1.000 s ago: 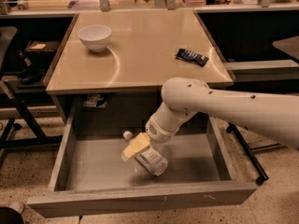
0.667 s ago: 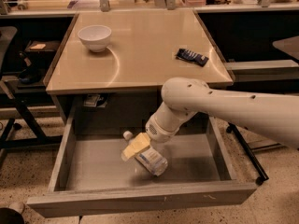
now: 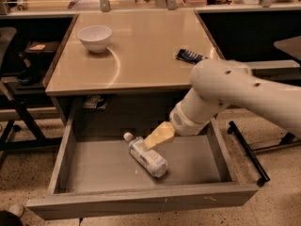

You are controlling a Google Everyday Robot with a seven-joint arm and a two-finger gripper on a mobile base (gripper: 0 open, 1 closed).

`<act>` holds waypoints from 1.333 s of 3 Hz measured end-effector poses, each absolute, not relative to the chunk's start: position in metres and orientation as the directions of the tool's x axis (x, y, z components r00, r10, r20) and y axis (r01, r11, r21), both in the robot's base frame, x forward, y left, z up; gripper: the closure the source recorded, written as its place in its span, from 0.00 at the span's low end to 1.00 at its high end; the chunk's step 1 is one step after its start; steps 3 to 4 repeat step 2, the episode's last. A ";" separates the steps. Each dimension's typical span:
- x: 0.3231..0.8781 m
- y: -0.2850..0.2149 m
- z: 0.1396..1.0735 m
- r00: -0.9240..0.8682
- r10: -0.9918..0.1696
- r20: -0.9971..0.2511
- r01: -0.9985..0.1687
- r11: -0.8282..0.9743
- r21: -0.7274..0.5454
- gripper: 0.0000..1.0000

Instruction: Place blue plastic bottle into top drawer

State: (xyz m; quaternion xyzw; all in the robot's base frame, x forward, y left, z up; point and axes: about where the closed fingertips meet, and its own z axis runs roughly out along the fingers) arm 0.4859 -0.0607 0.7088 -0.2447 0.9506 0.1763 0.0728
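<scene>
A: Where is the blue plastic bottle (image 3: 146, 155)?

B: Lying on its side on the floor of the top drawer (image 3: 141, 202), which stands pulled out below the tabletop (image 3: 146, 46). Its white cap points back-left, its base front-right.

A: And the pincer (image 3: 157, 135)?

B: Down inside the drawer on the white arm (image 3: 235, 86), its yellowish tip right at the bottle's upper side, toward the cap end. It is not gripping the bottle, but I cannot tell whether it is open or closed.

A: Anything up top?

B: 1 white bowl (image 3: 94, 36) at the back left and 1 flat dark packet (image 3: 190, 56) near the right edge, well apart.
</scene>
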 end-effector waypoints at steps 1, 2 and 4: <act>0.467 -0.121 0.800 -0.896 -0.338 -0.288 -0.394 0.905 0.162 0.00; 0.454 -0.120 0.840 -0.875 -0.345 -0.340 -0.401 0.909 0.110 0.00; 0.454 -0.120 0.840 -0.875 -0.345 -0.340 -0.401 0.909 0.110 0.00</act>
